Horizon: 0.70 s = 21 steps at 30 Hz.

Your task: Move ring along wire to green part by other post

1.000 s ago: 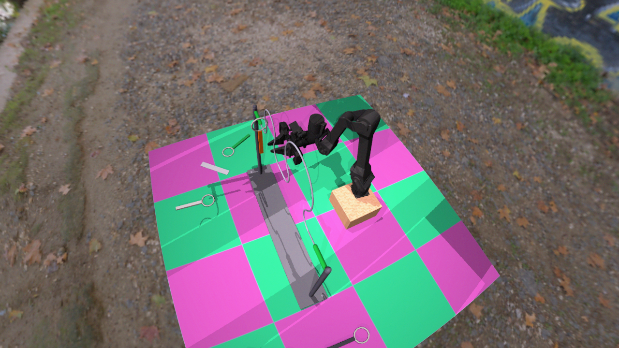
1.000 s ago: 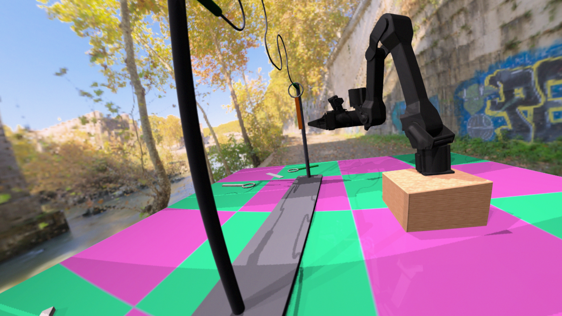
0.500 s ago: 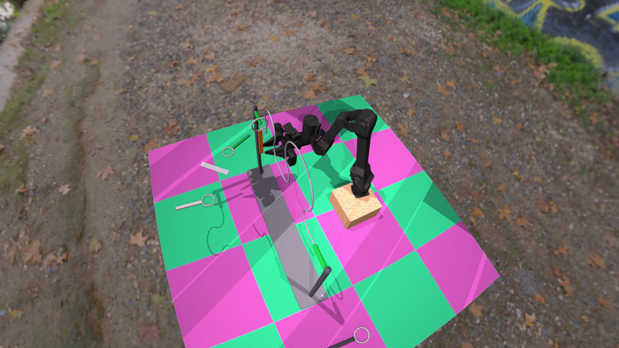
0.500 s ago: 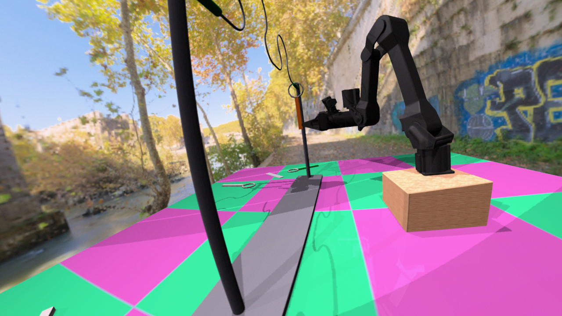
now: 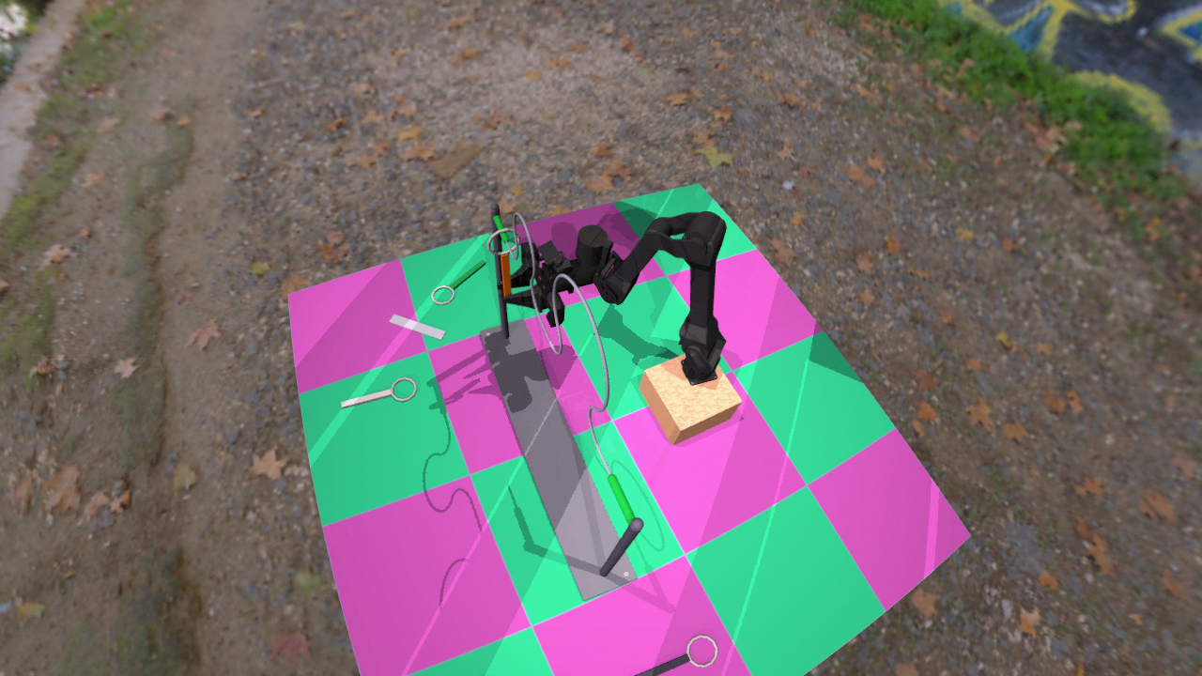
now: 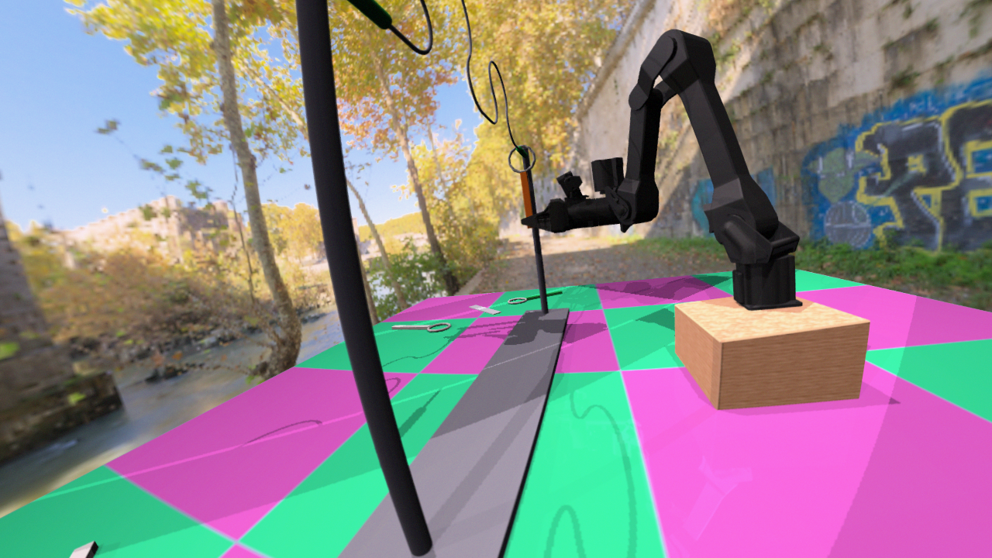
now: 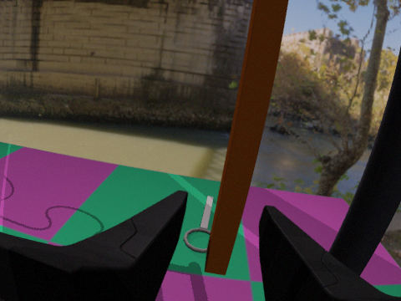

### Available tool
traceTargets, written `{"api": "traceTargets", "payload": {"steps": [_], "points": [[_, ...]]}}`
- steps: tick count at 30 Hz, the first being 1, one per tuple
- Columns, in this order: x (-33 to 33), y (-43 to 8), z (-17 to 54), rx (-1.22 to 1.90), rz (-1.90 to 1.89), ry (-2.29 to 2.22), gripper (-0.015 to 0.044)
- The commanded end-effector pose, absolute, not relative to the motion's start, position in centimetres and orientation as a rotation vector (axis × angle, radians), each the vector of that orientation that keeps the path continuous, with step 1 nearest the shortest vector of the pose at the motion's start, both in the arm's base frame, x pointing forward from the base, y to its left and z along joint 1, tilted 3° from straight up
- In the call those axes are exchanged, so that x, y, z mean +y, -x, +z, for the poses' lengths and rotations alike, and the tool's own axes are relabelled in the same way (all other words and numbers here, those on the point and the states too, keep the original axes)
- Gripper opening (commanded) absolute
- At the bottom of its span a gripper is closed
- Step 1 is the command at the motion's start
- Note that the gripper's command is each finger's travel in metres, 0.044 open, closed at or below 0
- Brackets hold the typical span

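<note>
The ring (image 5: pixel 488 242) (image 6: pixel 509 159) hangs on the green part (image 5: pixel 499 223) beside the back post (image 5: pixel 503 314) (image 6: pixel 539 256) (image 7: pixel 372 176). Its orange handle (image 5: pixel 505 273) (image 6: pixel 525 192) (image 7: pixel 246 125) hangs down next to that post. My gripper (image 5: pixel 510 290) (image 6: pixel 525 220) (image 7: pixel 224 207) is partly open at the handle's lower end. In the wrist view the handle is between the fingers, with a gap on each side. The grey wire (image 5: pixel 605 370) loops close to the gripper in the top view. The other green part (image 5: pixel 620 498) (image 6: pixel 370 12) is beside the front post (image 5: pixel 622 546) (image 6: pixel 332 180).
A grey base plate (image 5: pixel 554 453) joins the posts. The arm stands on a wooden block (image 5: pixel 690 407) (image 6: pixel 783 374). A white-handled ring (image 5: pixel 367 398), a green-handled ring (image 5: pixel 468 275) and a white strip (image 5: pixel 416 327) lie on the mat. A dark-handled ring (image 5: pixel 664 666) lies at the front.
</note>
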<state>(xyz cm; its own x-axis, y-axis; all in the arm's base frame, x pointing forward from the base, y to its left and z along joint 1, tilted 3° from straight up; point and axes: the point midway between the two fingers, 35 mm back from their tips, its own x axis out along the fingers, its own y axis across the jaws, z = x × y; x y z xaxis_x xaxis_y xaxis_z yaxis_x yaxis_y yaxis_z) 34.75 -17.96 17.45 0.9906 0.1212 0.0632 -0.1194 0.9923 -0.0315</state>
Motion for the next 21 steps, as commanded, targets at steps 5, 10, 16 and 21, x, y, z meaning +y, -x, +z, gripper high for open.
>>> {"api": "traceTargets", "payload": {"steps": [5, 10, 16, 21], "points": [[-17.83, -36.05, 17.44, -0.064, 0.118, 0.031, 0.0160], [-17.82, -36.08, 17.44, -0.064, 0.118, 0.031, 0.0160], [-17.82, -36.08, 17.44, -0.064, 0.118, 0.031, 0.0160], [-17.82, -36.08, 17.44, -0.064, 0.118, 0.031, 0.0160]]}}
